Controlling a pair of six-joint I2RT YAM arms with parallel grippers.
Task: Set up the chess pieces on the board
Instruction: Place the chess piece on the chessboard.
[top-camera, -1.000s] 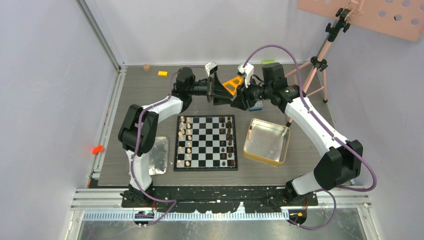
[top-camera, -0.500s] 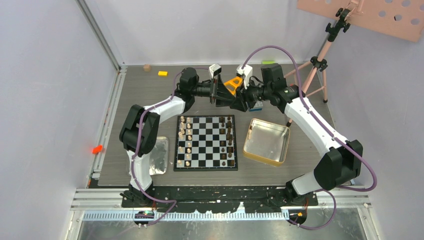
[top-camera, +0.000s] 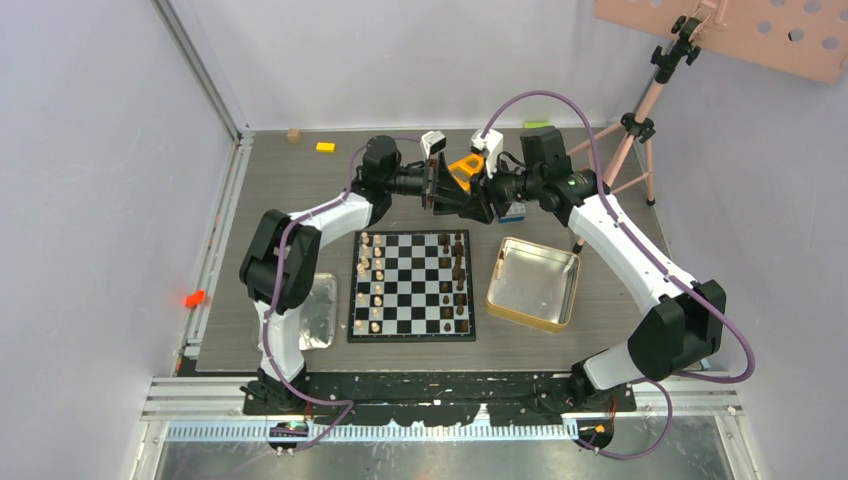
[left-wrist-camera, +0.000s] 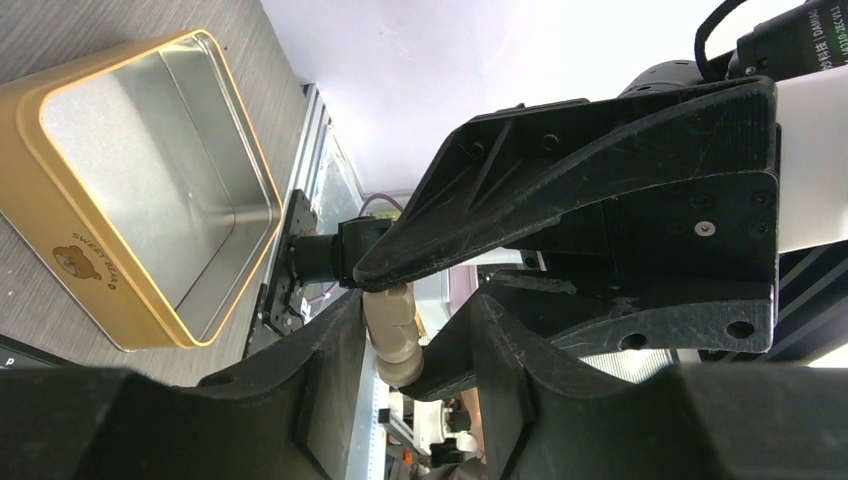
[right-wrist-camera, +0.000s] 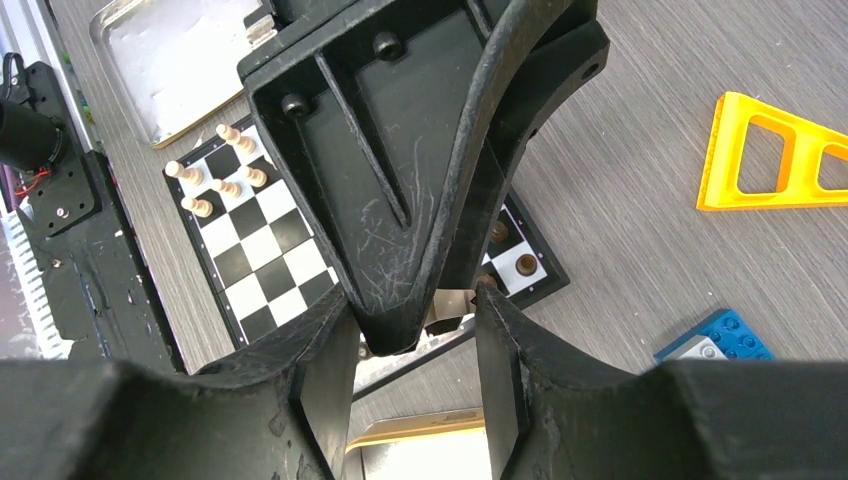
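Reaching forward with both white-and-black arms (top-camera: 318, 215), meeting tip to tip; pinching light tan wooden chess piece (left-wrist-camera: 393, 335) in black right gripper (right-wrist-camera: 415, 320), between fingers of black left gripper (left-wrist-camera: 412, 345).

Bright, even light; soft shadows

The board (top-camera: 411, 288) lies flat; tan chess pieces (top-camera: 370, 283) line its left, dark its right

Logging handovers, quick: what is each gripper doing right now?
Left gripper: around the light chess piece; grip cannot be told.
Right gripper: closed on that piece.
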